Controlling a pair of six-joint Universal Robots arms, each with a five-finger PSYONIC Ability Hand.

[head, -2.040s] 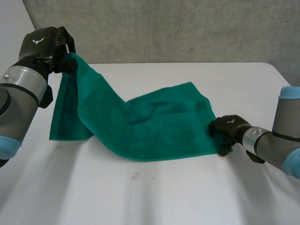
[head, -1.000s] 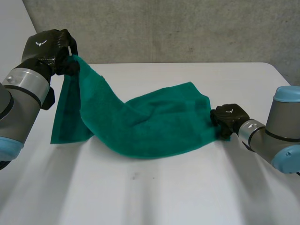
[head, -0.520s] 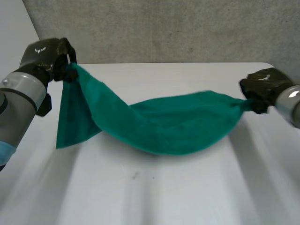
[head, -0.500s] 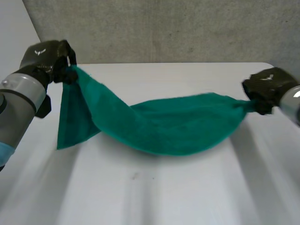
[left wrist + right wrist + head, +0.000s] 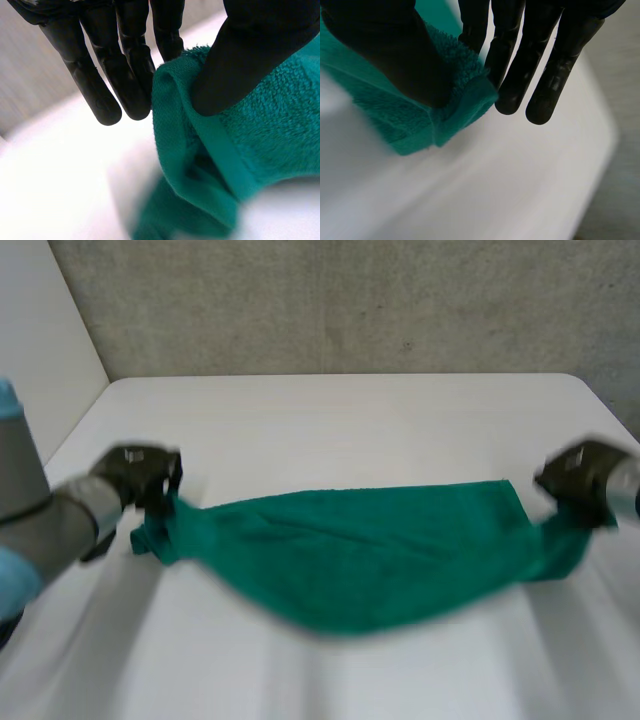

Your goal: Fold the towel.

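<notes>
— Furthest left?
— Left hand, low over the white table, near its left edge. Pinches the left end of the green towel.
— Grip, from the left wrist?
— Thumb pressed down on the folded hem of the towel, cloth squeezed against a straight finger behind. Other fingers straight, close together, bare, just beside the hem.
— And the middle?
— Stretched between both hands, sagging toward the table in a long belly. Cannot tell whether touching there.
— Right end?
— Right hand, near the table's right edge, about level with the left. Pinches the towel's right end, a short tail of cloth hanging below.
— Closer, from the right wrist?
— Thumb clamped over a doubled corner, against one finger. Remaining fingers straight, side by side, just beside the cloth, above the table.
</notes>
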